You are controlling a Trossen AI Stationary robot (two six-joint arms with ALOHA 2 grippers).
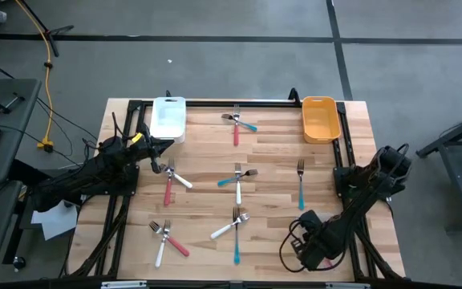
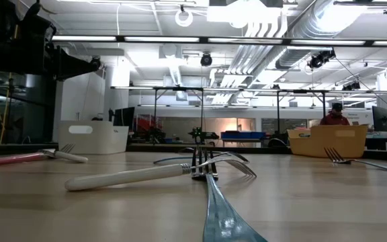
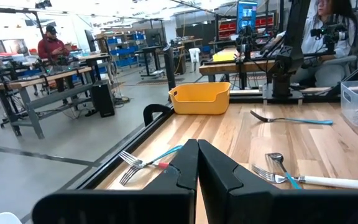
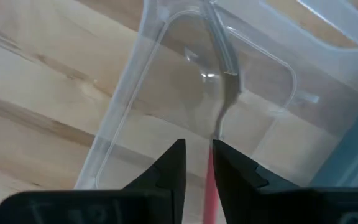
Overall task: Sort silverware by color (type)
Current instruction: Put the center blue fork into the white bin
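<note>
Forks with red, teal or white handles lie flat on the wooden table, mostly in crossed pairs: red and teal [image 1: 237,122], red and white [image 1: 172,181], teal and white, white and red [image 1: 167,238], white and teal [image 1: 234,229], and a single teal fork [image 1: 301,186]. My left gripper [image 1: 157,160] [image 3: 197,155] hovers shut and empty near the white bin [image 1: 168,117]. My right gripper [image 1: 307,245] [image 4: 199,163] is at the near right, over a clear bin [image 4: 166,74], part open at a red-handled fork [image 4: 219,118]. My right gripper is about to pinch the red fork by its red handle [image 4: 208,183] between the two fingers, coming from above and pointing down. The fork lies loose inside the clear bin. Whether the tines touch the bin's floor I cannot tell.
An orange bin [image 1: 320,118] sits at the far right corner and the white bin at the far left. A black frame rail [image 1: 239,102] runs along the far edge. People [image 3: 51,43] sit and stand at benches beyond the table. Bare wood lies between the fork pairs.
</note>
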